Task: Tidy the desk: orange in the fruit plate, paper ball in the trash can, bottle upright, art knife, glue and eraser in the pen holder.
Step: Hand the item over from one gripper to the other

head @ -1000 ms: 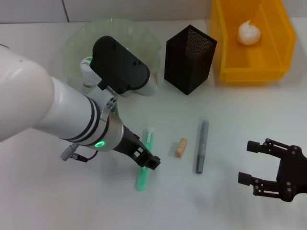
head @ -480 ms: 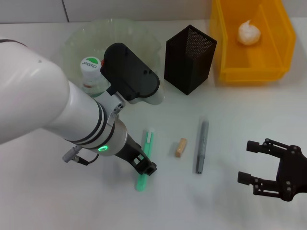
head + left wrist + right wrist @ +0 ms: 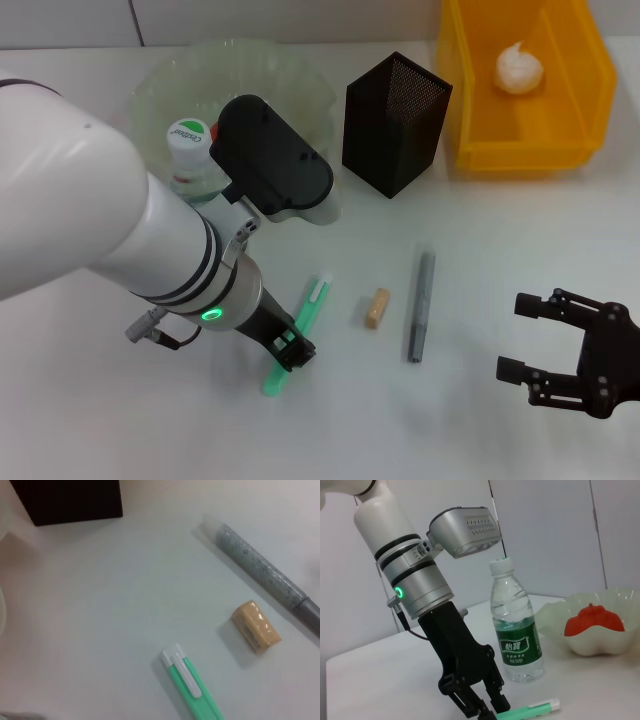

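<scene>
White desk surface [image 3: 110, 605]. Green art knife [image 3: 192, 690] with white clip end, partly cut off at frame edge. Tan eraser [image 3: 256, 633] near it, apart. Grey speckled glue stick [image 3: 265, 577] just beside eraser, lying diagonally. Black pen holder [image 3: 67, 500], base only, well apart.

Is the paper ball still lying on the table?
No, the paper ball sits inside the trash can, not on the table.

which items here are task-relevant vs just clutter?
Task items: orange in fruit plate; paper ball in trash can; bottle upright; green art knife, the left gripper closing around its near end; eraser; grey glue stick; pen holder.

Clutter: nothing visible. Right gripper idle, open.
</scene>
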### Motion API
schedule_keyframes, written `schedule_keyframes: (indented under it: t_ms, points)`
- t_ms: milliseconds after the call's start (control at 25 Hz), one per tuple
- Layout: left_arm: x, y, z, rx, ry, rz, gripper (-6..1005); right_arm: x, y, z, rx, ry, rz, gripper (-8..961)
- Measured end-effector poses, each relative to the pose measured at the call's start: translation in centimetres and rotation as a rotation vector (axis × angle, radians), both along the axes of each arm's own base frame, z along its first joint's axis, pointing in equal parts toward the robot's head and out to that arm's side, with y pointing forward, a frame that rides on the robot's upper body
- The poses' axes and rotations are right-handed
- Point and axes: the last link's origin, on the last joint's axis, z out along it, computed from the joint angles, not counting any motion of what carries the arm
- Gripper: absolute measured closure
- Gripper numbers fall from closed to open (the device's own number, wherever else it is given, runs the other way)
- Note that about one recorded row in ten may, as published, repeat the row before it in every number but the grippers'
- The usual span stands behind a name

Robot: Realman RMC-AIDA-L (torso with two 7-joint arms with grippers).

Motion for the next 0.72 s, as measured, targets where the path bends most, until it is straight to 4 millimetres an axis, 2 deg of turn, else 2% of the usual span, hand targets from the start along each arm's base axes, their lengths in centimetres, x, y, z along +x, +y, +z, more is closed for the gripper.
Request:
schedule_keyframes:
  t_ms: [80, 720]
  points:
    - [0.00, -0.03, 0.00, -0.002, 0.002, 0.000, 644, 0.00, 0.00, 0.02, 0.000, 0.000, 0.000, 125]
    - [0.39, -0.22, 0.29, -0.038, 0.045, -0.005, 770, 0.03, 0.01, 0.27, -0.006, 0.007, -0.009, 124]
